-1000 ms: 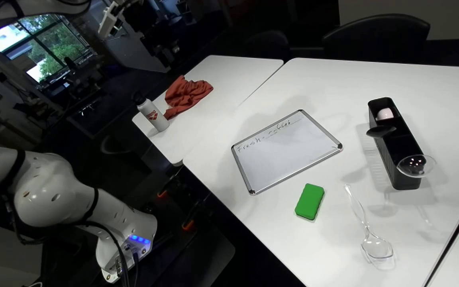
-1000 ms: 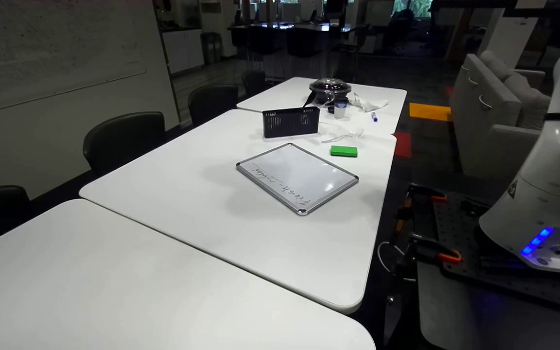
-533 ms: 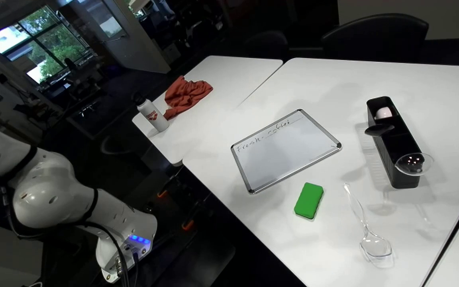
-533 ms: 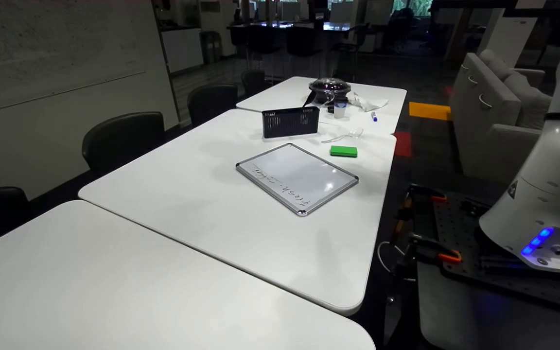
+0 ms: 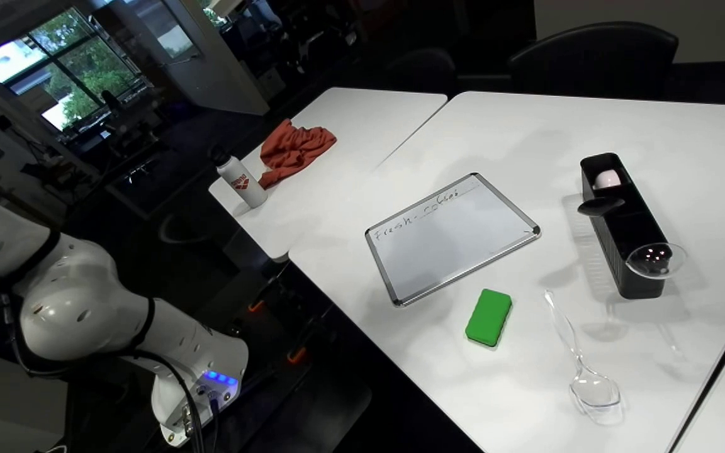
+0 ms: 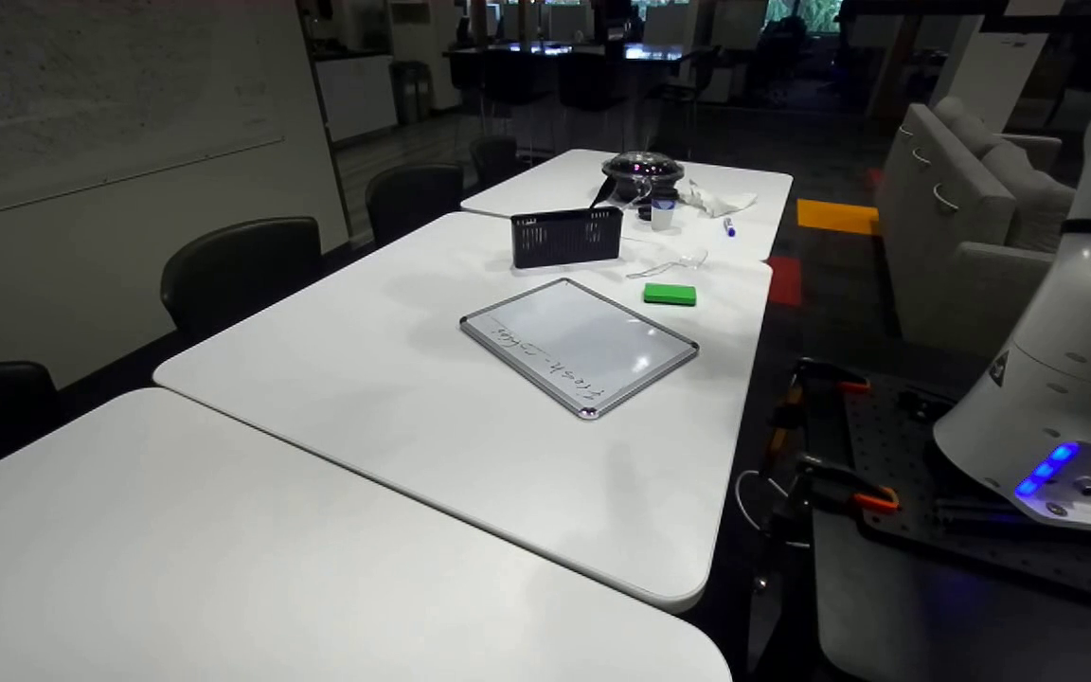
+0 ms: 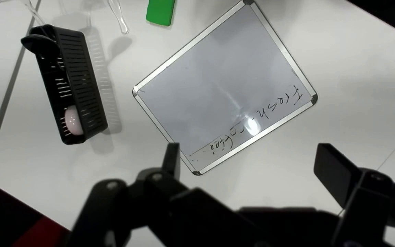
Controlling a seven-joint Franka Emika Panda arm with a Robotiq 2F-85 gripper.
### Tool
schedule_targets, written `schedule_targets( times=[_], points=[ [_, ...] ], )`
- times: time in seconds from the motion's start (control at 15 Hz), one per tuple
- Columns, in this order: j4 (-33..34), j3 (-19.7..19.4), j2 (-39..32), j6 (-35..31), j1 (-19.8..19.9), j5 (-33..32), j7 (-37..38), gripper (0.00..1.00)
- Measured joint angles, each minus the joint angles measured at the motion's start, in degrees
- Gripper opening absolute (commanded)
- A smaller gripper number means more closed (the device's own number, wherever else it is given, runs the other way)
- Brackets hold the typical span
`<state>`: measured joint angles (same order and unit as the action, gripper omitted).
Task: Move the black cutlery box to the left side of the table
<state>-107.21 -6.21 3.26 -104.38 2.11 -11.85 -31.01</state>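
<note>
The black cutlery box [image 5: 636, 229] stands upright on the white table [image 5: 557, 135], beyond the whiteboard. It shows in both exterior views [image 6: 566, 241]. It holds a black spoon, a transparent spoon and a pale pink round item. In the wrist view the box [image 7: 84, 82] is at the upper left, slatted side facing the board. My gripper [image 7: 250, 161] is open and empty, its fingers wide apart above the table near the whiteboard's corner, well away from the box. The gripper shows dimly at the top of an exterior view.
A whiteboard [image 5: 454, 239] with handwriting lies mid-table. A green block [image 5: 488, 318] and a transparent spoon [image 5: 586, 371] lie near the box. A white bottle [image 5: 241, 182] and red cloth [image 5: 296, 151] lie on the adjoining table. A lidded pot [image 6: 642, 170] and cup [image 6: 662, 213] stand beyond the box.
The wrist and gripper, seen at the top of an exterior view a second ago, have moved sideways. The arm's upper link has shifted. The box and other objects have not moved.
</note>
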Motion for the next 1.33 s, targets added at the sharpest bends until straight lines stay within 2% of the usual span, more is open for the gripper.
schedule_targets(
  times=[0.27,0.6,1.0,1.33],
  points=[
    [-0.48,-1.30,-5.67,-11.17,2.41,-1.61,-7.22,1.00],
    [1.21,-2.89,-16.31,-23.93,8.49,-0.91,-19.28,1.00],
    [8.00,-3.07,-28.51,-25.86,16.03,1.62,-24.00,1.00],
    [8.55,-3.04,-29.70,-25.86,16.56,1.60,-24.00,1.00]
  ],
)
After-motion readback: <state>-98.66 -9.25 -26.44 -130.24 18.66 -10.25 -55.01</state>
